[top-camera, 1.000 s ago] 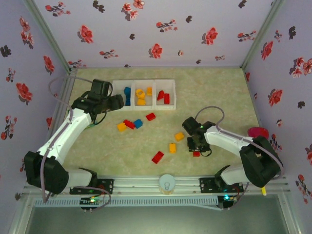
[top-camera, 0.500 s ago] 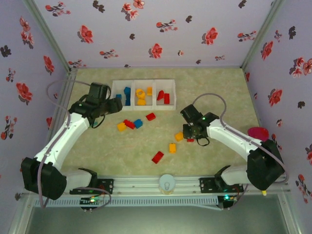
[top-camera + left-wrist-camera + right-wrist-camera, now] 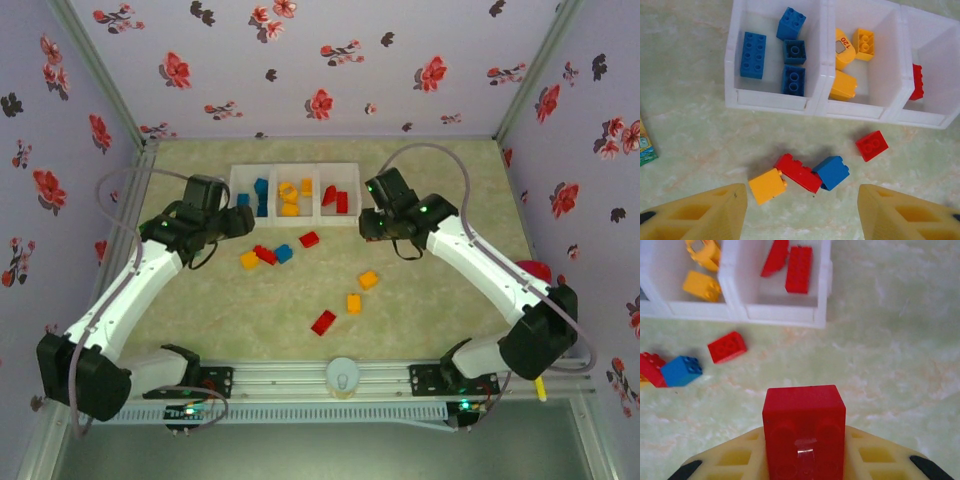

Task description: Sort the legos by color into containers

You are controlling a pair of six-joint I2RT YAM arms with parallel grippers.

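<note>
A squarish red brick (image 3: 804,415) is held in the right claw (image 3: 804,452), with the jaws shut narrowly on its sides. No long axis is offered by it, so no turning is judged necessary. The coming move turns on one relation. In the right wrist view, the red compartment (image 3: 822,300) of the tray (image 3: 730,310) lies at 12 o'clock from this claw, a touch toward 11, and bare desk (image 3: 880,370) lies between them. A loose red brick (image 3: 726,346) is passed at 10 o'clock. A long red brick (image 3: 799,269) lies inside the compartment with its axis running 12 to 6, and a slanted red piece (image 3: 775,255) lies just at its 9 o'clock. The far half of the floor is left free for a drop.

In the top view, the right claw (image 3: 372,226) is seen just beside the tray's right end, so the right arm is the nearer one for that compartment.

The left claw (image 3: 802,215) is spread wide with nothing between its jaws. At its 12 o'clock a yellow brick (image 3: 767,185), a notched red brick (image 3: 799,172) and a blue brick (image 3: 831,172) are found in a touching row that runs roughly 9 to 3. Farther on, at 11 o'clock, the blue compartment (image 3: 732,75) is reached.
</note>
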